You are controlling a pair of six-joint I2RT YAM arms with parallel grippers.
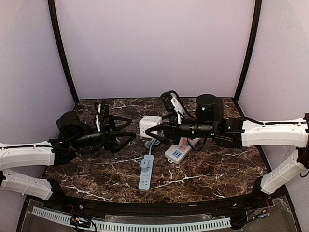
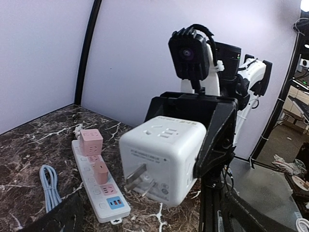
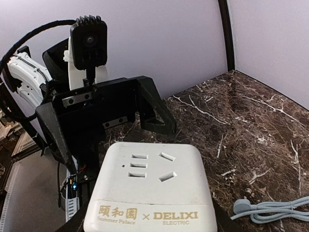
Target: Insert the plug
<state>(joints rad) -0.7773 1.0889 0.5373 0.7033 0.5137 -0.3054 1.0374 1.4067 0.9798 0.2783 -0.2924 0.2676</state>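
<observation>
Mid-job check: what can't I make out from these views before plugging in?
- Top view: blue power strip slots are too small to make out.
- Top view: white power strip is partly covered by the right arm.
- Right wrist view: white cube adapter fills the foreground, hiding the right gripper fingertips.
- Right wrist view: grey cable is cut off by the right edge.

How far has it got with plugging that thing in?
Done: the right claw grips the white cube adapter. In hand: its prongs stick out bare toward the left claw, which stands open and empty. Left: the prongs are in no socket yet. The blue power strip and the white power strip lie on the table, so the actual plugging-in is not done.
</observation>
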